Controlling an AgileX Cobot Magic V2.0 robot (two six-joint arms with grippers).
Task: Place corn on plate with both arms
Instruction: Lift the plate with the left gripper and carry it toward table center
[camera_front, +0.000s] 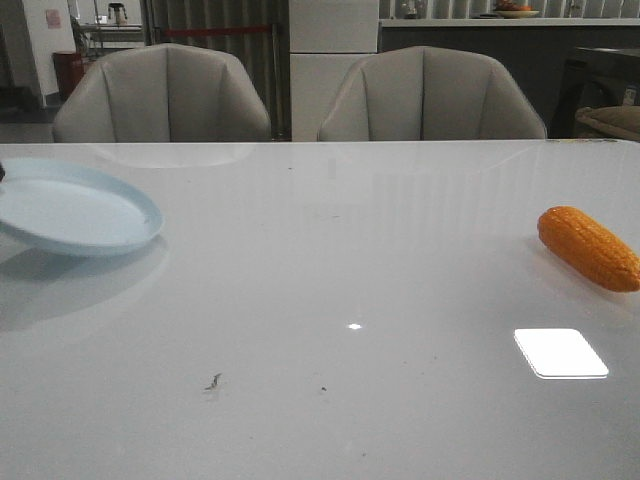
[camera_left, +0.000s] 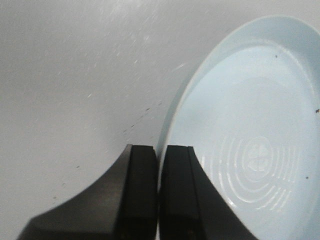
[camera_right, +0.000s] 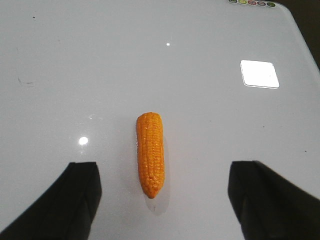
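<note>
The pale-blue plate (camera_front: 75, 212) is at the far left of the front view, tilted and raised off the white table with its shadow beneath it. In the left wrist view my left gripper (camera_left: 160, 151) is shut on the rim of the plate (camera_left: 250, 115), one finger inside and one outside. The orange-yellow corn (camera_front: 590, 247) lies on the table at the far right. In the right wrist view my right gripper (camera_right: 166, 170) is open wide above the table, its fingers on either side of the corn (camera_right: 150, 150) and clear of it. Only the tip of my left gripper shows in the front view, at the left edge.
The white glossy table (camera_front: 330, 300) carries a bright square light reflection (camera_front: 560, 352) in front of the corn. Two grey chairs (camera_front: 165, 95) stand behind the far edge. The table's corner edge (camera_right: 300, 30) shows in the right wrist view.
</note>
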